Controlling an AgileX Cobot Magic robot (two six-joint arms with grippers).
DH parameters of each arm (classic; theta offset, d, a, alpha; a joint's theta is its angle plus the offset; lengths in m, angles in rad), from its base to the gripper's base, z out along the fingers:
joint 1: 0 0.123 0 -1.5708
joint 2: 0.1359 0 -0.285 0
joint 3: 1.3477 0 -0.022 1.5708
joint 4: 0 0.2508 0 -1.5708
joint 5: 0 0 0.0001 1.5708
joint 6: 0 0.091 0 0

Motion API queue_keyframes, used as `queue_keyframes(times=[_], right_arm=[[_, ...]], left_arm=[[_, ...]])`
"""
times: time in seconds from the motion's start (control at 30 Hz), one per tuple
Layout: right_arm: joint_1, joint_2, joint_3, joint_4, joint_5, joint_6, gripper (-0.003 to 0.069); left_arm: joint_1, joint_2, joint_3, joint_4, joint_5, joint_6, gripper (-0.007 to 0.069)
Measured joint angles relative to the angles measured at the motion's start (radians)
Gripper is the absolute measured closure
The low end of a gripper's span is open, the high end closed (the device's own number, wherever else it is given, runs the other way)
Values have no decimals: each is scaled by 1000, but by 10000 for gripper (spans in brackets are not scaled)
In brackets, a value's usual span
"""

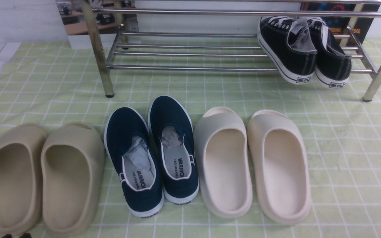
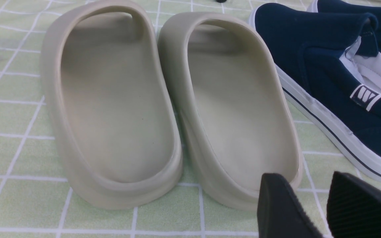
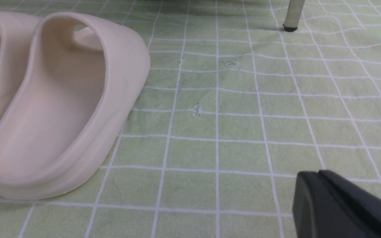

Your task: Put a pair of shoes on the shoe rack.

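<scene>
The pair of shoes, two black canvas sneakers (image 1: 288,49) (image 1: 331,58) with white soles, rests side by side on the lower bars of the steel shoe rack (image 1: 190,68), at its right end, with the heels towards me. My left gripper (image 2: 313,195) is open and empty. It hovers low over the cloth behind the heel of a beige slide. Its tips just show at the bottom edge of the front view (image 1: 16,236). My right gripper (image 3: 321,180) is shut and empty, low over bare cloth. It is out of the front view.
Three pairs stand in a row on the green checked cloth (image 1: 342,148): beige slides (image 1: 41,175) (image 2: 117,99), navy WARRIOR slip-ons (image 1: 154,155) (image 2: 329,76) and cream slides (image 1: 253,162) (image 3: 61,109). A rack leg (image 3: 293,16) stands far ahead of the right gripper.
</scene>
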Motion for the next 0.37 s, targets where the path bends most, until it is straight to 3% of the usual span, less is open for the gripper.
queue_keyframes(times=[0.37], right_arm=[[0, 0, 0, 0, 0, 0, 629]], left_arm=[[0, 0, 0, 0, 0, 0, 386]])
